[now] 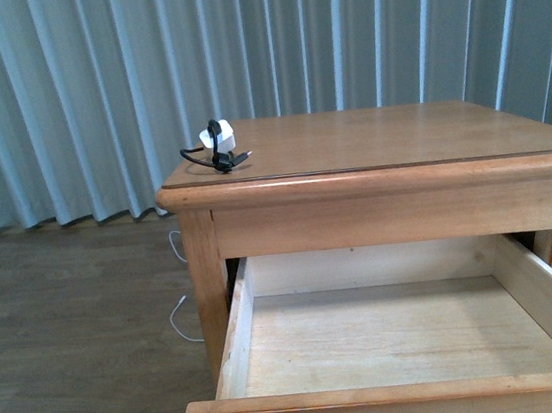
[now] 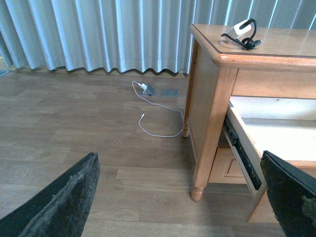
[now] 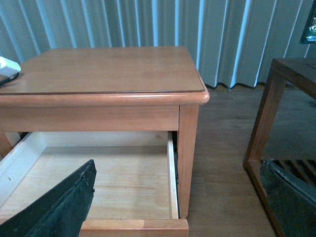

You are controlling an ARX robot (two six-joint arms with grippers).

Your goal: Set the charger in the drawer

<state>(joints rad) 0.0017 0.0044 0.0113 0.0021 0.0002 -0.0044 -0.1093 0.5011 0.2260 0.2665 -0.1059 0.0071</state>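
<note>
1. Since the charger sits on the left front corner of the nightstand, just inside the edge of its top, I judge my left gripper to be the nearer one. From that gripper the charger lies farther ahead and off to the right.
2. My left gripper is spread wide with nothing held in it, at about the height of the nightstand's top, in front of it and to the left.
3. On the charger, the white block stands tilted with the black cable wound round it, one loop poking out to the left. I can't read its long axis with any certainty, so I'd plan to close across the block from above.
4. Below and to the right of the charger, the drawer is pulled well out. It shows bare pale wood and I see nothing in it, so the carry would run rightward, toward me and down.
5. My right gripper is also spread and holds nothing. It hangs in front of the drawer, well apart from the charger.
6. To my eye the top is smooth, glossy wood, so the charger may slide if I nudge it. A white cord lies on the floor to the left, a pleated curtain hangs behind, and a wooden frame stands to the right.
</note>
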